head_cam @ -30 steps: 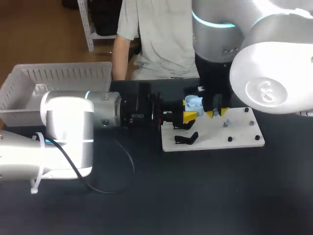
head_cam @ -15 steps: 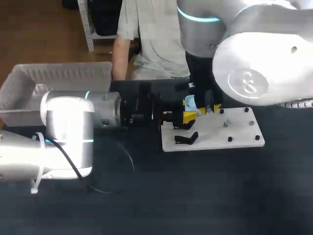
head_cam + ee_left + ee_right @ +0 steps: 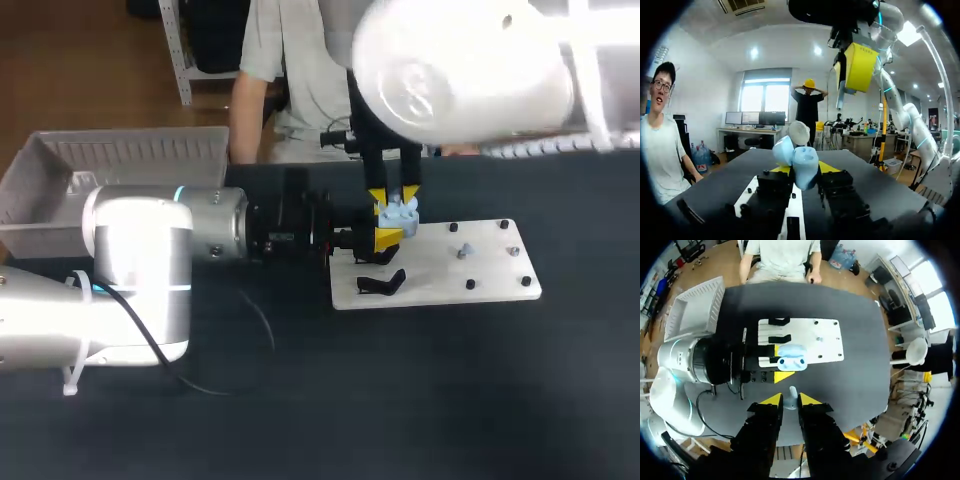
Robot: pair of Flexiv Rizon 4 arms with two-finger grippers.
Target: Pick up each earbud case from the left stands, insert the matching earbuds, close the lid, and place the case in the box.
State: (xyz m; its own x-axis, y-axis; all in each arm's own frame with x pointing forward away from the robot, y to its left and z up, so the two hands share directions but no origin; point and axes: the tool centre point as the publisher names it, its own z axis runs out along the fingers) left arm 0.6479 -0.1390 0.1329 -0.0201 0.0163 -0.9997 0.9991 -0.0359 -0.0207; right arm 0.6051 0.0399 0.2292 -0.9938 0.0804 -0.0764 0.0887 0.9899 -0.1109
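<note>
Looking down on the dark table (image 3: 420, 400), with the left arm (image 3: 140, 270) laid along it and cut off at the view's edge. Cannot follow the right arm (image 3: 460, 60) whole either: just a big white joint and a dark wrist, straight above the left pincer (image 3: 392, 228). Find the slatted box (image 3: 130, 150) well behind that pincer, its near wall partly hidden by the arm. See the white board (image 3: 450, 270) under and ahead of the left pincer, a black stand (image 3: 380, 285) just beside its fingers, small pegs (image 3: 470, 285) farther ahead. Hold the pale-blue earbud case (image 3: 805, 167) clamped between the left pincer's yellow tips, over the end of the board nearest that arm. Cannot make out the far tip in the head view, covered by the case. Read the case's long axis as running out along the left fingers, its open side and two sockets turned up toward the right pincer (image 3: 790, 400), its lid (image 3: 784, 150) folded back to one finger's side. Have the right pincer tips-down above the case, apart from it, closed on a small pale earbud (image 3: 791, 396). Cannot tell which way the earbud points: mostly buried between the tips.
</note>
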